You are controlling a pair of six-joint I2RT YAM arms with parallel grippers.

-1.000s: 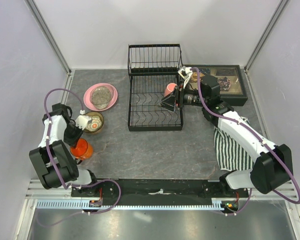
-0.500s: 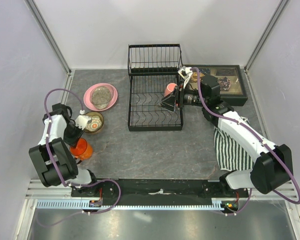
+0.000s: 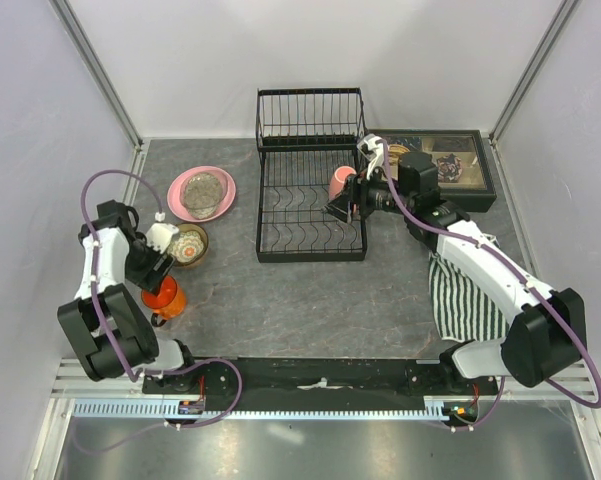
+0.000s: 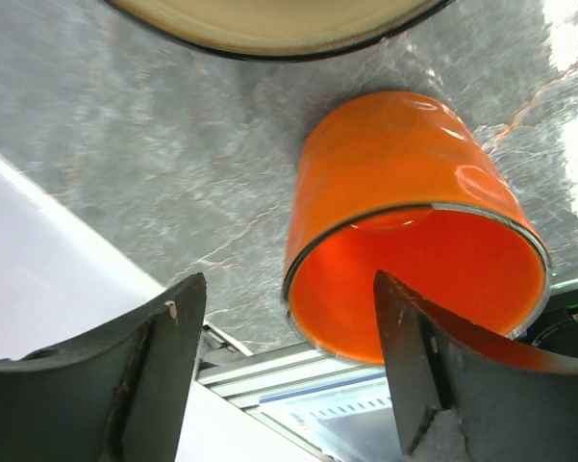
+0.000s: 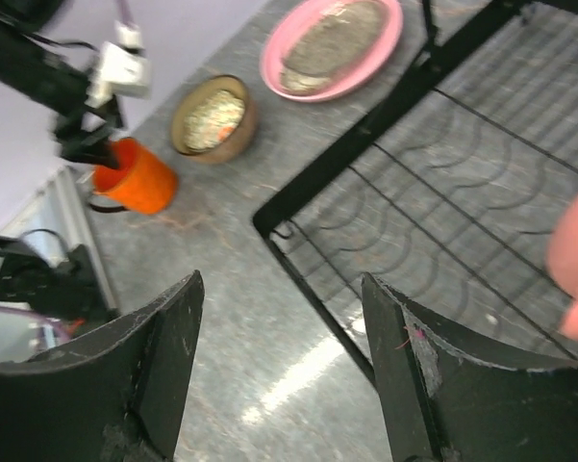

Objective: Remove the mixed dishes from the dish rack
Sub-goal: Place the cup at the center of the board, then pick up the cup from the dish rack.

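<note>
Pink mug (image 3: 340, 181) sits in the dish rack (image 3: 310, 240); grey speckled plate (image 3: 204, 190) lies on pink plate (image 3: 183, 205); left gripper (image 4: 289, 289) over orange mug (image 4: 404, 183) and right gripper (image 5: 281, 289) both spread wide, gripping nothing.

The grey marbled table (image 3: 310, 290) carries the dish rack (image 3: 310, 257) at centre, a dark tray (image 3: 450, 133) to its right and a striped cloth (image 3: 460, 300) nearer the arms. On the left sit the pink plate (image 3: 180, 195), brown bowl (image 3: 202, 238) and orange mug (image 3: 165, 297).
</note>
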